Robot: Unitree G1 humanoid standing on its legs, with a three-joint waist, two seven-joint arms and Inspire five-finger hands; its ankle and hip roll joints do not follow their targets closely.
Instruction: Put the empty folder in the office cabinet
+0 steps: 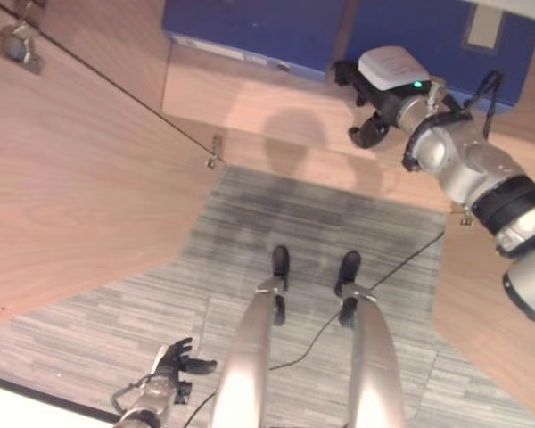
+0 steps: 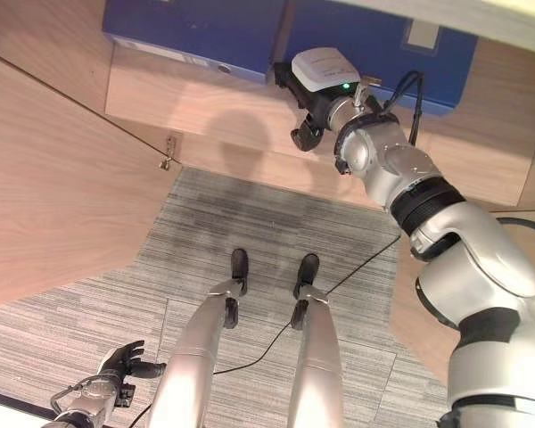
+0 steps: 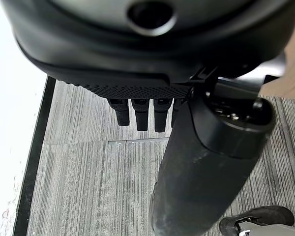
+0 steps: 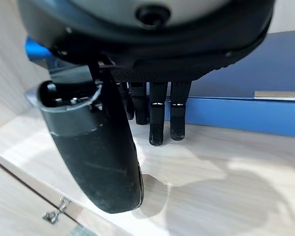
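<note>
Now my right hand (image 2: 305,114) hangs above the cabinet shelf (image 1: 250,98), up at one o'clock in the head views, fingers (image 4: 157,118) straight and relaxed, holding nothing. Its fingertips sit near the folder (image 1: 250,31), a blue one lying flat on the shelf at twelve o'clock; I cannot tell whether they touch it. A second blue folder (image 2: 428,53) lies beside it, toward two o'clock. The cabinet door (image 1: 71,178) stands open at nine o'clock, its hinge (image 1: 214,160) showing at the shelf's front edge. My left hand (image 1: 174,361) hangs low at seven o'clock over the grey carpet (image 1: 321,232), fingers loose and empty.
</note>
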